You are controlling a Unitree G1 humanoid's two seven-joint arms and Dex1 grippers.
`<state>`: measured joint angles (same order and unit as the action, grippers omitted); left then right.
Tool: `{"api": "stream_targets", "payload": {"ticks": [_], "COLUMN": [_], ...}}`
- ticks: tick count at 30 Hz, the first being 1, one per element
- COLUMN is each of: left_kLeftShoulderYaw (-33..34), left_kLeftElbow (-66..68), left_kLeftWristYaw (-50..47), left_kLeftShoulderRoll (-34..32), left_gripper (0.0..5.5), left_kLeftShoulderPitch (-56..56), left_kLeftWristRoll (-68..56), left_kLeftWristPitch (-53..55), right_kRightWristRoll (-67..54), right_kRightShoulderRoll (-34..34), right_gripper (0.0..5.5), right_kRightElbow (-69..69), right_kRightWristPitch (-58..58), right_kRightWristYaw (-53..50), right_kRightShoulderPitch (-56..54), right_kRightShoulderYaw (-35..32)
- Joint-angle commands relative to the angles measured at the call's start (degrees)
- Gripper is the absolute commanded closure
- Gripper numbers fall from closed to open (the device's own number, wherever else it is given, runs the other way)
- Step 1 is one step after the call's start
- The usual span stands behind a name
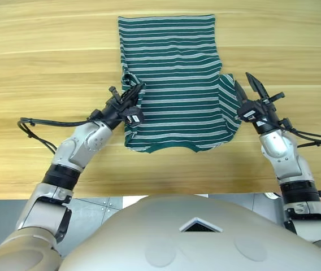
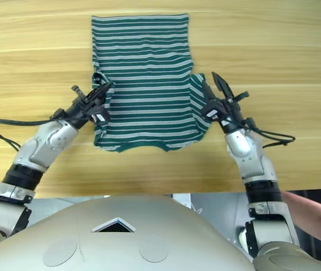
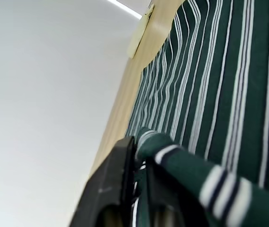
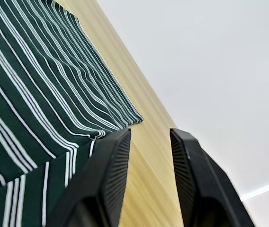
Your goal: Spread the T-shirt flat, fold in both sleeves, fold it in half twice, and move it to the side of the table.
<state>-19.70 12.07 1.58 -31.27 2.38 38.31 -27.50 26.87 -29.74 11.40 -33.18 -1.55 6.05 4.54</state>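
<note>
Left hand point(image 1: 128, 99) closed on the bunched left sleeve point(image 1: 129, 81) of the T-shirt point(image 1: 174, 68); right hand point(image 1: 246, 86) spread and empty, just beside the right sleeve point(image 1: 228, 100), which lies out to the side on the bench point(image 1: 47, 56). The shirt lies mid-bench, neckline toward the robot. The sleeve fold would likely go best by carrying the pinched cloth low and inward over the body without dragging it, though how many layers the left hand holds is hidden by the bunching.
</note>
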Motion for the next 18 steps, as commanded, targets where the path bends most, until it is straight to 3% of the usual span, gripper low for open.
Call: {"api": "stream_targets", "payload": {"ticks": [1,9,18], "left_kLeftShoulderYaw": [-0.06,-0.10,2.76], "left_kLeftElbow": [1.18,-0.91,-7.97], "left_kLeftWristYaw": [3.45,4.29,-0.44], "left_kLeftShoulderRoll": [-0.61,-1.57,-0.77], "left_gripper": [4.56,3.20,3.20], "left_kLeftShoulderPitch": [-0.60,-3.06,-6.37], "left_kLeftWristRoll": [-2.13,-1.47,-2.11], "left_kLeftWristPitch": [0.75,0.72,-1.33], "right_kRightWristRoll": [0.10,-0.09,5.46], "right_kRightShoulderRoll": [-0.34,-1.99,-20.70], "right_gripper": [3.97,3.97,3.97], "right_kRightElbow": [-0.52,-1.84,-15.12], "right_kRightWristPitch": [0.21,0.73,-0.16], "right_kRightWristYaw": [-0.41,0.36,11.23], "right_kRightShoulderPitch": [-0.36,-0.69,16.00], "right_kRightShoulderYaw": [-0.66,-2.32,-13.40]}}
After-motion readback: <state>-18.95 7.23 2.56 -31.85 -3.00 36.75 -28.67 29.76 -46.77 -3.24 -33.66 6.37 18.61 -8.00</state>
